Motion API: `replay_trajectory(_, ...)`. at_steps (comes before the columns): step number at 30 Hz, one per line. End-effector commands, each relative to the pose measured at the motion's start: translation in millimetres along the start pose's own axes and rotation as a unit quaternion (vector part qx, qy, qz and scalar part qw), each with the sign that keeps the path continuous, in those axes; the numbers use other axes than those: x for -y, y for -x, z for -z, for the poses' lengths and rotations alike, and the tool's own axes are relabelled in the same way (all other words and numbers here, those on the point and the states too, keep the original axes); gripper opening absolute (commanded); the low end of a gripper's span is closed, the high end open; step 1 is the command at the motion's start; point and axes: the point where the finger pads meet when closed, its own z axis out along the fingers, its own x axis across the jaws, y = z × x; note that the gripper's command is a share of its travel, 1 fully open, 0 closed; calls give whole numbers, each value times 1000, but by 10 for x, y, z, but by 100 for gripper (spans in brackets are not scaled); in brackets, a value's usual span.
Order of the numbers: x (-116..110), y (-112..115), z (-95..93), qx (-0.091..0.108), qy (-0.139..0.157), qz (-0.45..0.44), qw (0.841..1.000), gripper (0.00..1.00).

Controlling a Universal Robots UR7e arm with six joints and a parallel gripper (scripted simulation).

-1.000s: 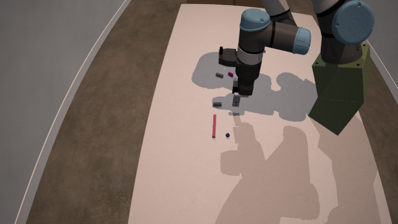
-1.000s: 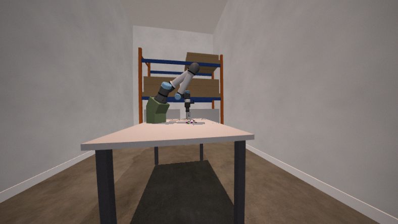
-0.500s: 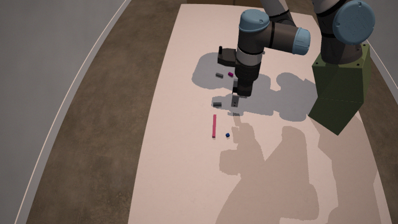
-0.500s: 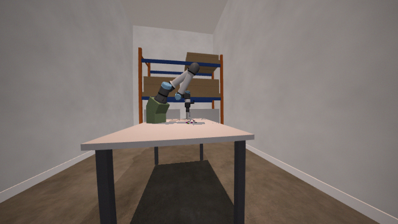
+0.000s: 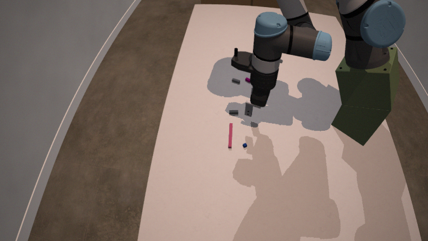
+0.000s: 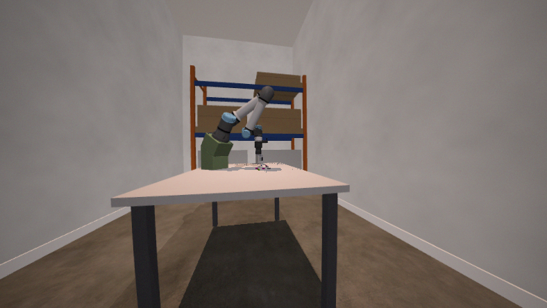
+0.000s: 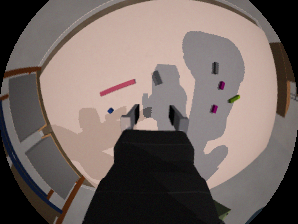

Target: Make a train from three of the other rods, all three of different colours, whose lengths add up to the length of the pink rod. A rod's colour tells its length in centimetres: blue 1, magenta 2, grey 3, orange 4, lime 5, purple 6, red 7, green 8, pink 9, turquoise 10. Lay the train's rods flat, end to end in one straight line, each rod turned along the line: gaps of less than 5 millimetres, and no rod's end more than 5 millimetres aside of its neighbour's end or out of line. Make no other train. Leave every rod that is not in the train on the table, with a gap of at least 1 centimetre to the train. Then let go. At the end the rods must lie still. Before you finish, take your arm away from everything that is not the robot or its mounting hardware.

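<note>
The pink rod [image 5: 230, 135] [image 7: 117, 87] lies flat near the middle of the table, with a small blue rod [image 5: 244, 145] [image 7: 111, 111] just beside its near end. A grey rod [image 5: 233, 112] [image 7: 157, 78] lies in the gripper's shadow. Another grey rod [image 5: 235, 80] [image 7: 214, 67] and a magenta rod [image 5: 247, 79] [image 7: 221, 84] lie farther back. The wrist view also shows a second magenta rod [image 7: 214, 108] and a lime rod [image 7: 233, 99]; the arm hides both in the top view. My gripper [image 5: 250, 107] [image 6: 259, 160] [image 7: 154, 110] hangs open and empty above the table, beside the nearer grey rod.
The arm stands on a green pedestal [image 5: 365, 99] [image 6: 214, 155] at one side of the table [image 5: 194, 179] [image 6: 229, 187]. A shelf rack [image 6: 192, 114] with cardboard boxes stands behind the table's far end. The table's edges drop to brown floor.
</note>
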Motion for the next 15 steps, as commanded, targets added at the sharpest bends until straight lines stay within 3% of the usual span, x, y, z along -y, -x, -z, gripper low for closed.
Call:
replay_trajectory(1,14,25,-5,0,0,-52,999,100)
replay_trajectory(15,35,119,-24,0,2,-236,972,100)
